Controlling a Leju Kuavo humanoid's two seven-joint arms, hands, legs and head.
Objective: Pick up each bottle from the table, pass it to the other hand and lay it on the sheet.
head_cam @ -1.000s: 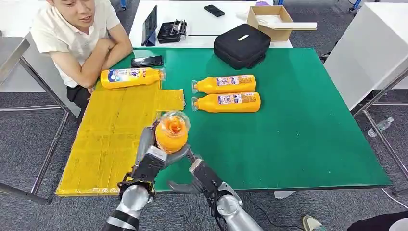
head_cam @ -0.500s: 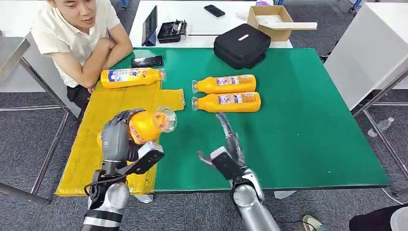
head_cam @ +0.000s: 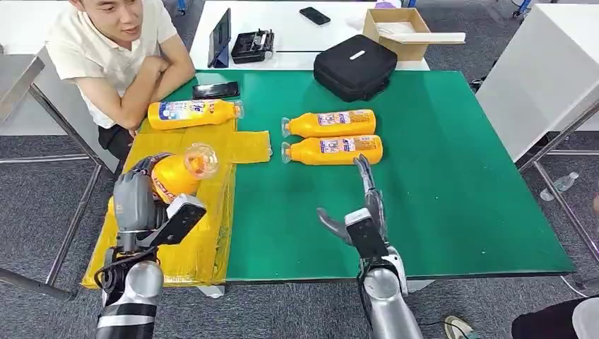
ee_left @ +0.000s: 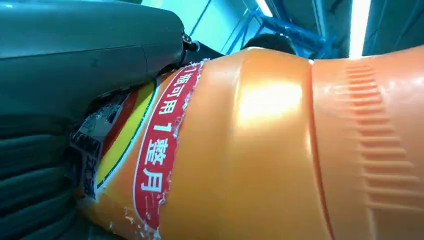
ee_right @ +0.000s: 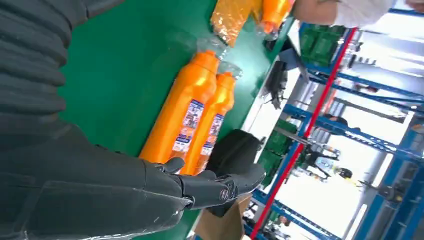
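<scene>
bottles (head_cam: 332,136) orange, red-yellow labels | sheet (head_cam: 176,183) yellow | table (head_cam: 438,176) green | bag (head_cam: 354,66) black

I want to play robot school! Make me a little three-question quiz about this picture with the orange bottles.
1. True or false: the left hand holds a bottle.
2. How many bottles lie on the green table, off the yellow sheet?
3. The right hand is: A) holding a phone, B) open and empty, C) pressing the black bag.

Key: 1 true; 2 two; 3 B.
</scene>
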